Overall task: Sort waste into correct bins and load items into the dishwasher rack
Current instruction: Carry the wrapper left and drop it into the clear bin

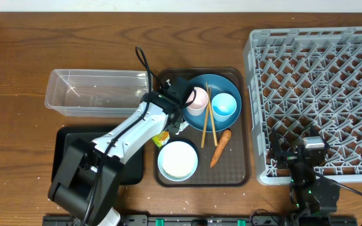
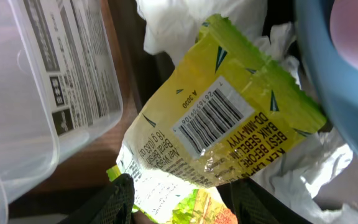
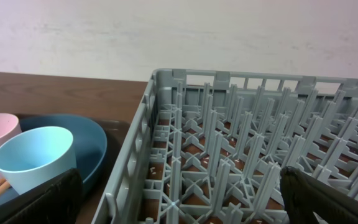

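The snack wrapper (image 2: 229,124) is lying barcode-up straight ahead of your left gripper (image 2: 185,202), its near end sitting between the dark fingers (image 2: 120,199). The jaws are standing about half spread, and I cannot tell whether they are pinching the foil or only flanking it. Crumpled tissue (image 2: 316,168) is bunching under and beyond the wrapper. The clear tub (image 2: 55,81) is standing just to the hand's left, and the dark-blue plate (image 2: 328,74) is crowding in close on its right. I judge you are working on the waste-sorting step, with the wrapper as the piece in hand. Next you are needing a firm pinch on the wrapper alone, without snagging the tissue. Then comes a lift clear of the plate's rim and a swing left over the tub or back toward the black tray (image 1: 60,135), whichever takes wrappers. Your right gripper (image 3: 179,199) is hanging wide open and empty, with the dishwasher rack (image 3: 229,137) directly ahead of it
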Controlling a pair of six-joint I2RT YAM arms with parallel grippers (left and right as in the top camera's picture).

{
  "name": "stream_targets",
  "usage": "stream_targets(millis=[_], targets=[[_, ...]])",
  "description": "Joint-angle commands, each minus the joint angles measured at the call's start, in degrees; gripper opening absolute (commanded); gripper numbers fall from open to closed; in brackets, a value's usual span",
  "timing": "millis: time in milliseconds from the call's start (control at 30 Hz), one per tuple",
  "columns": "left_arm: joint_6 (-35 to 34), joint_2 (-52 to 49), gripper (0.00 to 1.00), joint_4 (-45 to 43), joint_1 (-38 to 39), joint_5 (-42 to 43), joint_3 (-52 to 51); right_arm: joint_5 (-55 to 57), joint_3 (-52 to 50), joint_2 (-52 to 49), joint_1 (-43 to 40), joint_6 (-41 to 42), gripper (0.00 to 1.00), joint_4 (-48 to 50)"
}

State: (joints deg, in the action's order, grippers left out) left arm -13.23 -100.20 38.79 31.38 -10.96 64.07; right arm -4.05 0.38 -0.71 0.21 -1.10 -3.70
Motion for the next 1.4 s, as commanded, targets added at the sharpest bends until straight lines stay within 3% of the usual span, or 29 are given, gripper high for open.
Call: stream_targets(millis=[0, 267, 367, 700, 1367], targets=[[0.74, -1.33, 0.53, -0.59, -0.13, -1.62, -0.11, 0.17, -0.07, 0.17, -0.35, -0.24, 0.99, -0.22], [0.74, -4.28, 0.52, -1.25, -0.13, -1.75, -0.11, 0.17, -0.07, 0.17, -0.35, -0.24, 0.99, -0.22], [0.74, -4.26, 0.34, -1.22, -0.13, -1.75, -0.11, 0.17, -0.09, 0.17, -0.35, -0.24, 0.99, -0.22], [0.74, -3.41, 0.06, -0.7, -0.13, -1.75, 0.02, 0.17, -0.07, 0.17, -0.35, -0.24, 0.99, -0.22], [0.5, 15.58, 0.06, 1.79, -0.42, -3.61, 0.11, 0.17, -0.09, 0.17, -0.35, -0.24, 0.99, -0.22]])
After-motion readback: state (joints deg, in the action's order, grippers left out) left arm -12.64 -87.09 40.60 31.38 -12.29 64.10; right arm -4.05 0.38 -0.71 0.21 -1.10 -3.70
